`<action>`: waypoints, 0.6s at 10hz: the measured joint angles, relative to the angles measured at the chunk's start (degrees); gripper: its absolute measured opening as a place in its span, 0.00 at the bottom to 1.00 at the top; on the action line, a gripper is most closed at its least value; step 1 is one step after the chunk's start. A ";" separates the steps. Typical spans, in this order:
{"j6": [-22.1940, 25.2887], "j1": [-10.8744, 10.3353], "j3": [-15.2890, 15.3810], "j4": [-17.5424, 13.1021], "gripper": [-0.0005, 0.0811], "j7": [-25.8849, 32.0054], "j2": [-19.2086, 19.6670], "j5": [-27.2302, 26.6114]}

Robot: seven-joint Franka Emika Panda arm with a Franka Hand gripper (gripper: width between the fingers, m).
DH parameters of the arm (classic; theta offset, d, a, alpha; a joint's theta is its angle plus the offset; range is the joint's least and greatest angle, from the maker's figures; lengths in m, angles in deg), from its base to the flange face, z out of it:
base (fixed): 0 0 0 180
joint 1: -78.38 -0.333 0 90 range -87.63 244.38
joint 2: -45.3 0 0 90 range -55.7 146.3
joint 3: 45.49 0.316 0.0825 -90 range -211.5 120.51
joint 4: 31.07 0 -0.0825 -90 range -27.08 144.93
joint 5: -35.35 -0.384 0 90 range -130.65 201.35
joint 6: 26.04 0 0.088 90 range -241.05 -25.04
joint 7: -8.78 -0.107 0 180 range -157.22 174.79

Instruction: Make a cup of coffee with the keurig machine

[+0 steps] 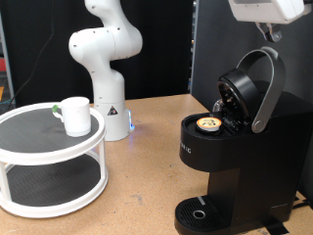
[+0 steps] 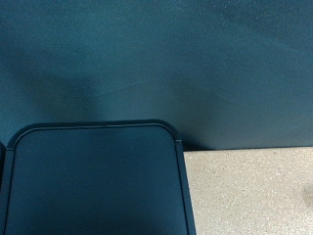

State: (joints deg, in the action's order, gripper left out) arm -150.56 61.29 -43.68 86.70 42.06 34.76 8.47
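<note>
**Q:** Where did things stand, biggest first?

**Me:** The keurig machine (image 1: 230, 147) filled the lower right of the exterior view, standing on the bench (image 1: 147, 176). Its lid (image 1: 246, 90) was tipped up and back, and a coffee pod (image 1: 208, 124) with a tan top sat in the open chamber. The drip tray (image 1: 201, 213) at its foot carried nothing. At the left of that frame stood a white two-tier stand (image 1: 49, 162), and the cup (image 1: 75, 115) rested upright on its upper shelf, well apart from the machine.

**Q:** And your gripper?

**Me:** Only a pale part of my hand (image 1: 266, 10) and the fingers below it showed at the upper right corner of the exterior view, above the raised lid. My fingers hung close together there but were absent from the wrist view. Nothing was visibly held.

**Q:** What did the wrist camera give you?

**Me:** A dark rounded-corner panel (image 2: 93, 181), a dark wall behind it, and a strip of speckled bench (image 2: 249, 191). I could not say which panel it was.

**Q:** How would you do this step well?

**Me:** I judged the pod loaded and the lid unclosed. Pressing the lid's handle band squarely, not its edge, would keep the machine from rocking. The cup not being under the spout yet was the risk.
</note>
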 joint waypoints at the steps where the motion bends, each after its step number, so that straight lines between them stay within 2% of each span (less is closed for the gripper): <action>1: -0.03 0.00 0.28 -0.07 0.10 -0.24 0.33 0.54; 2: -0.06 0.01 0.48 -0.07 0.03 -0.50 0.63 1.05; 6: -0.66 0.01 0.80 -0.22 0.01 -0.94 1.36 1.77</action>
State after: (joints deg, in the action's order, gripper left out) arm -151.21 61.31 -42.88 86.48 41.12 36.11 10.24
